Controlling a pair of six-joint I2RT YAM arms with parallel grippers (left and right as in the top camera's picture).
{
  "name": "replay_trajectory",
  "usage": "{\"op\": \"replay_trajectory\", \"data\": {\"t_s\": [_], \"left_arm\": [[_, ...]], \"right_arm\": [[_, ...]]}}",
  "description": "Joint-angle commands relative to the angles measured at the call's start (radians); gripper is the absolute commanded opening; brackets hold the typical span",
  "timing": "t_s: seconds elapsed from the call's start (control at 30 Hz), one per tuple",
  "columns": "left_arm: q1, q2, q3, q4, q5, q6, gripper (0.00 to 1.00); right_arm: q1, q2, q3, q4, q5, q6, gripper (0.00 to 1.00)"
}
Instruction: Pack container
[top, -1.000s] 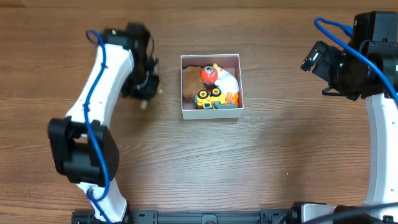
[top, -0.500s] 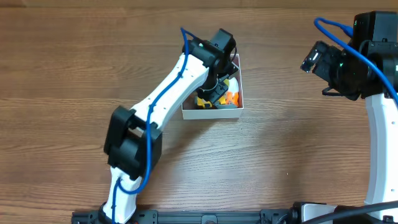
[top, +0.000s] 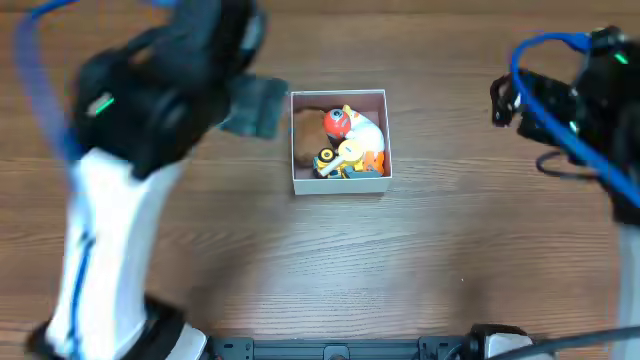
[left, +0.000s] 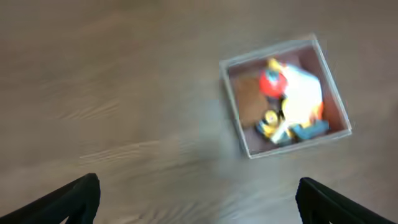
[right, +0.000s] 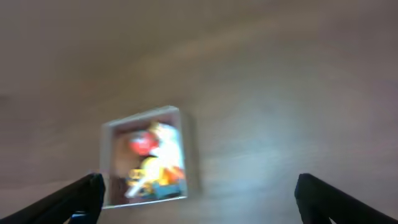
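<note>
Sitting near the middle of the wooden table (top: 420, 260), the container (top: 340, 184) rests flat with its top uncovered and small toys heaped inside. A red round toy (top: 337, 121) lies toward the wall at the top of the overhead view, with a white piece (top: 368, 135) just to its right and a brown lump (top: 305, 135) along the left side. A yellow toy vehicle (top: 333, 161) sits near the lower wall and an orange bit (top: 374, 160) in the lower right corner. The left arm (top: 120, 200), white with black joints, looms large and blurred over the upper left of the overhead view, and a grey blurred part of it shows just beside the container's upper left corner. The right arm (top: 580, 110), with its blue cable (top: 540, 45), is at the right edge, well apart from the container. In the left wrist view, the left gripper (left: 198, 186) has its two dark fingertips spread wide at the bottom corners. Nothing is between them, bare table lies below, and the container is up to the right, apart from both fingers. The right gripper (right: 199, 183) is likewise spread wide and empty. In its blurred view the container lies to the lower left, near the fingertip on that side.
</note>
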Motion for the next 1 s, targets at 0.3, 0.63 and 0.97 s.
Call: {"op": "replay_trajectory", "data": {"t_s": [0.3, 0.63, 0.97], "left_arm": [[0.039, -0.311, 0.012, -0.004, -0.084, -0.109, 1.00], [0.039, -0.290, 0.012, -0.004, -0.084, -0.109, 1.00], [0.039, -0.289, 0.012, -0.004, -0.084, -0.109, 1.00]], "right_arm": [[-0.002, -0.315, 0.040, -0.136, -0.048, -0.081, 1.00], [-0.002, -0.314, 0.040, -0.301, 0.020, -0.084, 1.00], [-0.002, -0.750, -0.792, 0.409, 0.109, -0.137, 1.00]]}}
